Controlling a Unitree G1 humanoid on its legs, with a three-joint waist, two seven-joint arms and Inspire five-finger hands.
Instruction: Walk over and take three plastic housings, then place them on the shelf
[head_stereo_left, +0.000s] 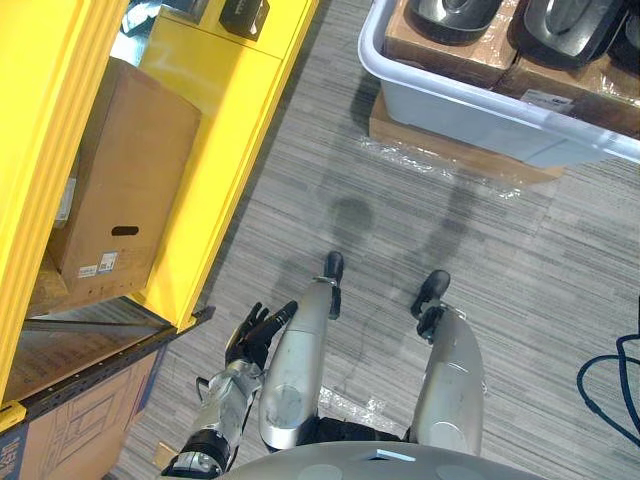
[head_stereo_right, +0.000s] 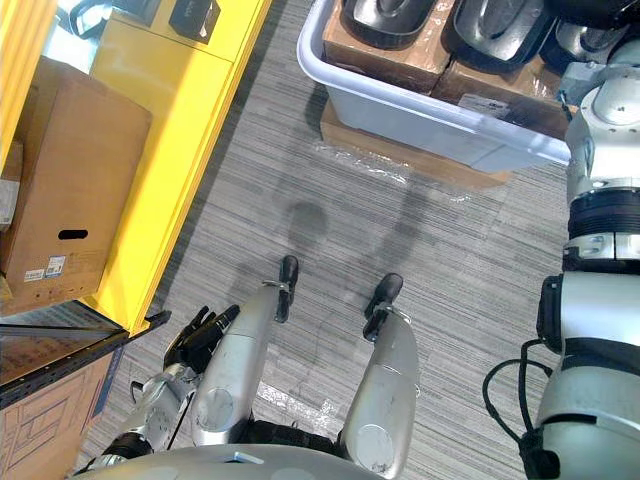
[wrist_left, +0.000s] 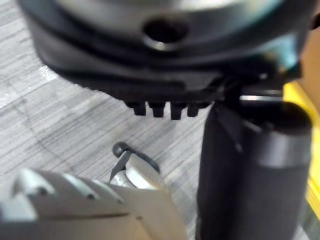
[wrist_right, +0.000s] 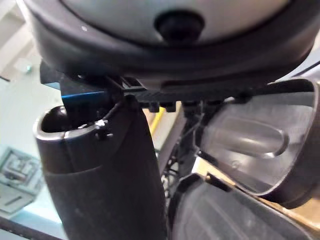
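Hanging beside the yellow shelf (head_stereo_left: 215, 150), the left hand (head_stereo_left: 255, 335) is relaxed and empty. The right hand (wrist_right: 100, 175) is at the dark plastic housings (head_stereo_left: 455, 15) in the white bin (head_stereo_left: 470, 105); its grasp cannot be determined.

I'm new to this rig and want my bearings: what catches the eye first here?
The bright yellow shelf on the robot's left stands out first, with a brown cardboard box in it. Ahead to the right, a pale tub holds dark plastic housings on brown boxes. The left hand hangs low by the shelf, fingers relaxed and holding nothing.
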